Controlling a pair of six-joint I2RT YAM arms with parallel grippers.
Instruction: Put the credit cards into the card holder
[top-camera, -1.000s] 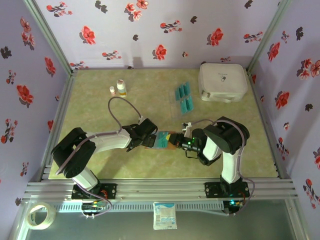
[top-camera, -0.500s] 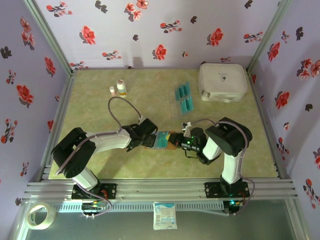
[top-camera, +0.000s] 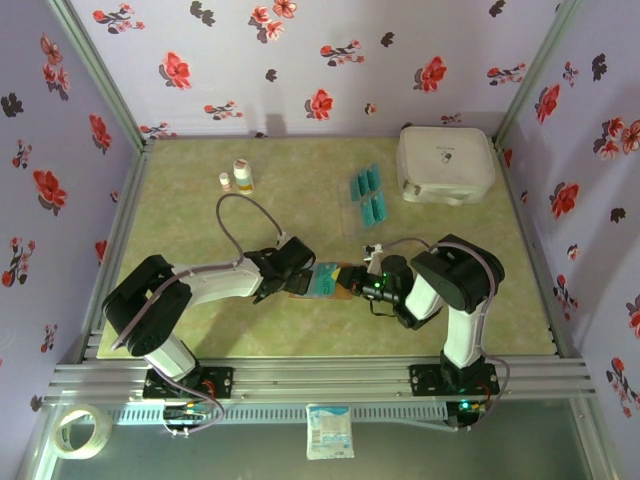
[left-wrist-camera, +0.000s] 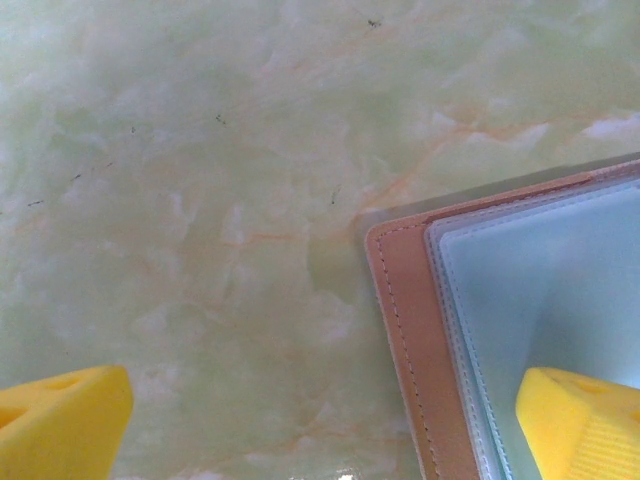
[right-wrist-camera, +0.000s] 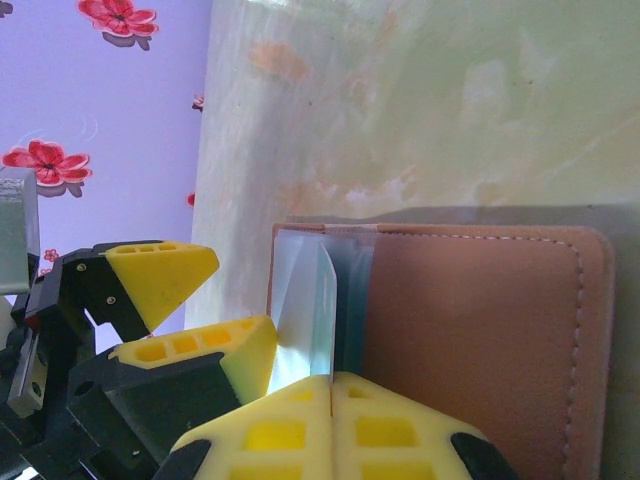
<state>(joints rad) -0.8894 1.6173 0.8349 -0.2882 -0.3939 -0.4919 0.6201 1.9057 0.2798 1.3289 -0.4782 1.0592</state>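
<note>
The card holder (top-camera: 328, 281) lies open on the table between my two grippers, brown leather (right-wrist-camera: 470, 340) outside and pale blue pockets inside. My right gripper (right-wrist-camera: 330, 385) is shut on a thin teal credit card (right-wrist-camera: 326, 300). The card is held flat, its far end at the holder's pockets. My left gripper (left-wrist-camera: 325, 400) is open. One of its fingers (left-wrist-camera: 580, 420) rests over the holder's blue inside, and the other is above bare table. The holder's brown stitched border (left-wrist-camera: 400, 320) lies between the fingers. Several more credit cards (top-camera: 368, 196) lie in a group further back.
A large white rounded case (top-camera: 445, 165) sits at the back right. Two small bottles (top-camera: 240, 176) stand at the back left. Flowered walls close in three sides of the table. A roll of tape (top-camera: 80, 430) lies outside the frame at the near left.
The right wrist has stayed nearly still at the card holder. Both grippers keep the same state.
</note>
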